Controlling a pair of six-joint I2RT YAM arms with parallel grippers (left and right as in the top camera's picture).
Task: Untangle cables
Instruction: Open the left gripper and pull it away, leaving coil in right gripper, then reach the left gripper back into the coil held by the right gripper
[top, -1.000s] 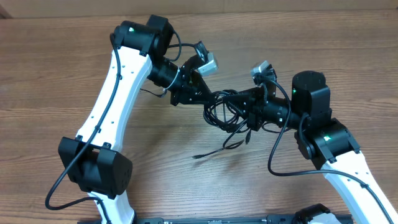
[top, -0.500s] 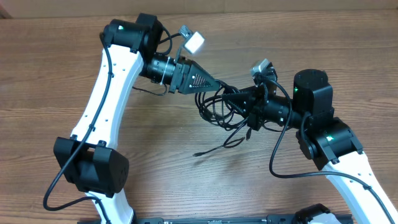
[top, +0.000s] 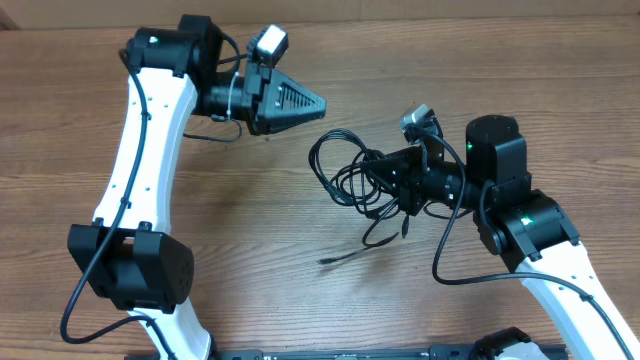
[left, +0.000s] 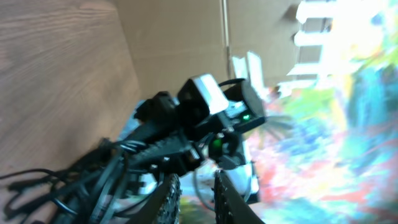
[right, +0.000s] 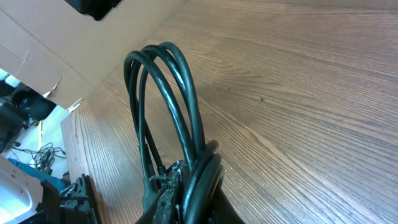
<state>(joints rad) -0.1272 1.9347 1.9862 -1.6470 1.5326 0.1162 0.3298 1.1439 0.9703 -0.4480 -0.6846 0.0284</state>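
Overhead shows cables tangled at right gripper, left gripper apart at their 11 o'clock; left wrist shows its fingers slightly parted, empty; right wrist shows right gripper clamped on upright loops

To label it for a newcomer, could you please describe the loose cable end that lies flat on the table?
On the wooden table, find the right gripper, shut on a tangle of black cables. Below that tangle one thin tail runs out toward the near edge. Unlike the upright loops, it lies flat and alone, ending in a small plug.
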